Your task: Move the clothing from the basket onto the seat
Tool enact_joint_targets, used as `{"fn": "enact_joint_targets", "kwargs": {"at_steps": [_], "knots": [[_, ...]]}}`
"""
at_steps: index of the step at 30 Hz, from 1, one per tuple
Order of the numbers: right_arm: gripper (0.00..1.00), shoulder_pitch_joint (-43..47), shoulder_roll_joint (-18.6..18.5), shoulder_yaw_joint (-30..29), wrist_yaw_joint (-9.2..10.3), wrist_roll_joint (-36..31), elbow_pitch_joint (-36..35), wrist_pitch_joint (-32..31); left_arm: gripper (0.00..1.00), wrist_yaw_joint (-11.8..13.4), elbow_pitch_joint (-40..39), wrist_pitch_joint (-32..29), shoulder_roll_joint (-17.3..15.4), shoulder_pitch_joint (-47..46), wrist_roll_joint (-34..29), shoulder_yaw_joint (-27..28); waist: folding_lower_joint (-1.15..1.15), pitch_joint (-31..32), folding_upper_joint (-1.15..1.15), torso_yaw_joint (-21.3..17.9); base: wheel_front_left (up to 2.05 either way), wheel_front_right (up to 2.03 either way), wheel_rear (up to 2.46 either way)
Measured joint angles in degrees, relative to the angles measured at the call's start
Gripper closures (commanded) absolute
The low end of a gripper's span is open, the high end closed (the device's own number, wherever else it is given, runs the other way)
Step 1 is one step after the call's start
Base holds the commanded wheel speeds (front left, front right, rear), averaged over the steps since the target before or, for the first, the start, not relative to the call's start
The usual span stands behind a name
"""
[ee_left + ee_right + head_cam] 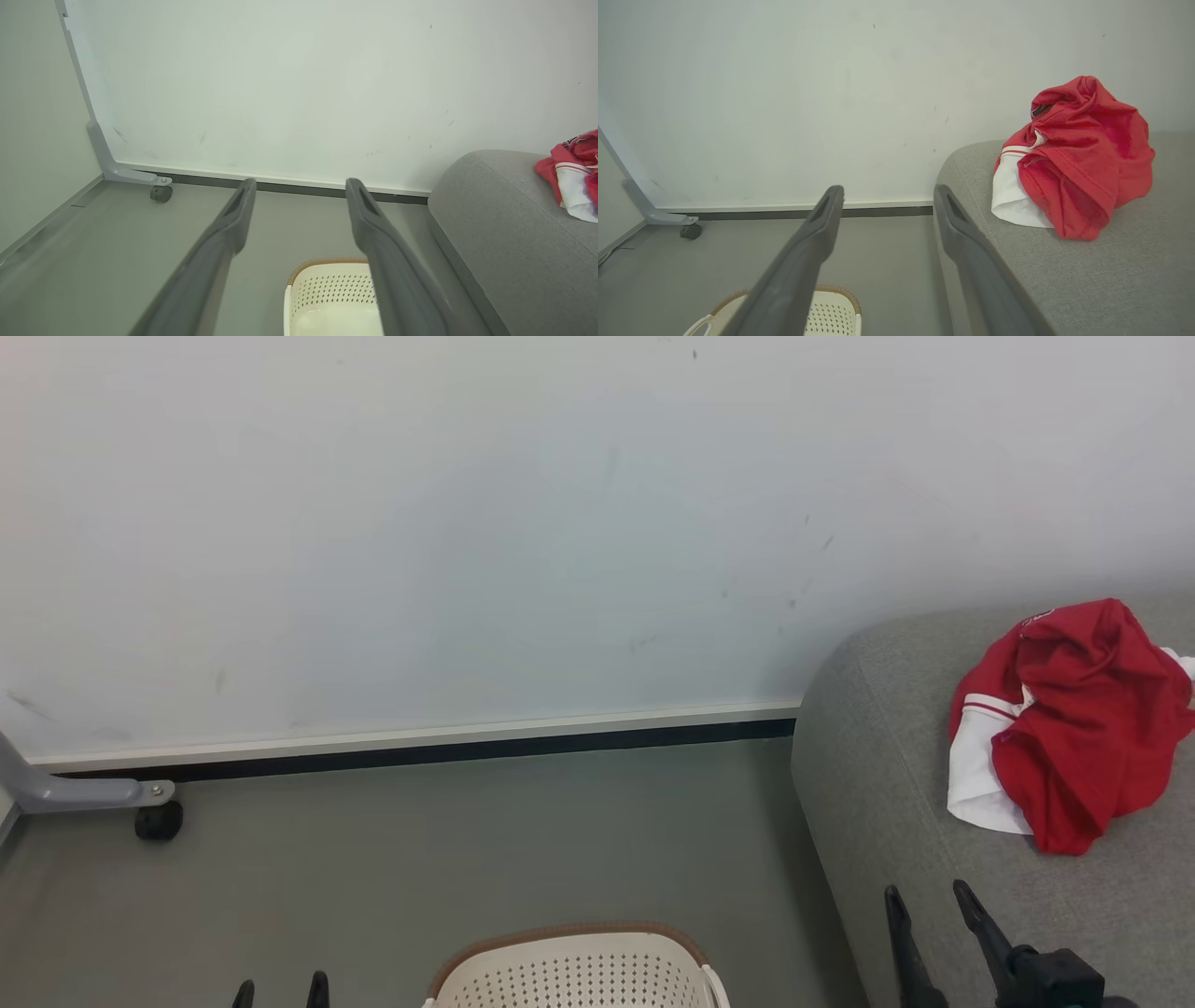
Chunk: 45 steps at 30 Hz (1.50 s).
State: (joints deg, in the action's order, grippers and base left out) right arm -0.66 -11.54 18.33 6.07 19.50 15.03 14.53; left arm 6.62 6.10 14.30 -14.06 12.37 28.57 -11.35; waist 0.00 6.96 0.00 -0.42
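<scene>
Clothing heaped on grey seat (white wall behind), grey floor

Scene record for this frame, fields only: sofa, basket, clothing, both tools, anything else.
sofa: grey, on the robot's right
basket: cream, brown rim, on floor left of sofa; the part of its inside that shows is bare
clothing: crumpled red-and-white heap on sofa; count unclear
left tool: open, empty, left of basket
right tool: open, empty, over sofa, apart from clothing
frame leg: grey, with caster, by wall
</scene>
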Motion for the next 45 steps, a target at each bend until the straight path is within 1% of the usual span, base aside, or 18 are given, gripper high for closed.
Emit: {"fn": "enact_joint_targets", "kwargs": {"at_steps": [8,17,27,39,40,45], "knots": [[0.0,3.4,-0.27,-1.35,0.51,-1.38,-5.35,0.01,0.0,0.02,-1.96,0.0,0.76,1.08,-1.01,1.43,0.0,-0.24,0.0,-0.96,0.0,0.0,0.0],[0.0,5.16,-0.02,-2.44,0.77,-1.83,-9.06,0.01,0.0,0.45,-3.09,0.0,1.23,1.08,-1.46,1.67,0.0,-0.86,0.0,-1.26,0.0,0.0,0.0],[0.0,5.7,0.0,-3.86,0.98,-1.86,-10.12,0.01,0.0,0.45,-3.19,0.0,1.21,1.01,-3.32,2.09,0.0,-1.44,0.0,-1.17,0.0,0.0,0.0],[0.0,5.7,0.27,-4.58,0.99,-1.91,-11.13,-0.16,0.0,0.45,-3.25,0.0,1.41,0.98,-3.71,2.74,0.0,-1.71,0.0,-0.5,0.0,0.0,0.0],[1.0,5.7,0.27,-4.69,0.99,-1.93,-11.17,-0.19,1.0,0.45,-3.25,0.0,1.41,0.98,-3.71,2.76,0.01,-1.73,0.0,-0.47,0.0,0.0,0.0],[1.0,7.17,1.15,-4.11,0.98,-1.87,-8.4,-0.41,1.0,0.45,-0.7,-0.09,2.49,1.67,-3.67,2.08,0.0,-1.74,0.0,-0.45,0.0,0.0,0.0]]}}
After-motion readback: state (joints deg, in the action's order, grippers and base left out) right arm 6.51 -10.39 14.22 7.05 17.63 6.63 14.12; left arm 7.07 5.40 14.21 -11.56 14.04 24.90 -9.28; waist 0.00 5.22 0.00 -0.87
